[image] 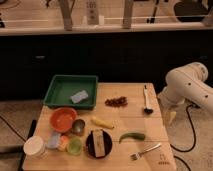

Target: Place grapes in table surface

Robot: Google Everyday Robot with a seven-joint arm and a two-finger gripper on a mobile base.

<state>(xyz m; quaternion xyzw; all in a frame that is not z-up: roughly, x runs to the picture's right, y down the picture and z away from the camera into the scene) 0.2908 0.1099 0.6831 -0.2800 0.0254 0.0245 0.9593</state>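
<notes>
Dark cabinet fronts and a pale counter run along the far side of the room, and before them stands the plank tabletop (150,125). Starting at its left, we see a white cup (34,146) at the near corner, an orange bowl (63,119) beside it, and farther off a green tray (62,89) with a blue sponge (79,96) inside. Moving right, a dark plate (98,143) sits at the near edge, with a yellow banana-like piece (102,122) just beyond it. The grapes (116,101) lie on bare planks in the far middle, just right of the tray. A green pepper (132,136) and a fork (146,151) lie nearer, and a long-handled utensil (146,99) lies right of the grapes. Past the right edge the gripper (171,116) hangs pointing down under the white arm (190,85), spread wide and empty, well apart from the grapes.

We judge that the grapes already rest where the task wants them, so either the placing is done or no grasp has begun; we cannot tell which. If a grasp is wanted, the next move calls for lifting the gripper over the right edge, carrying it left past the utensil and lowering it astride the bunch.
</notes>
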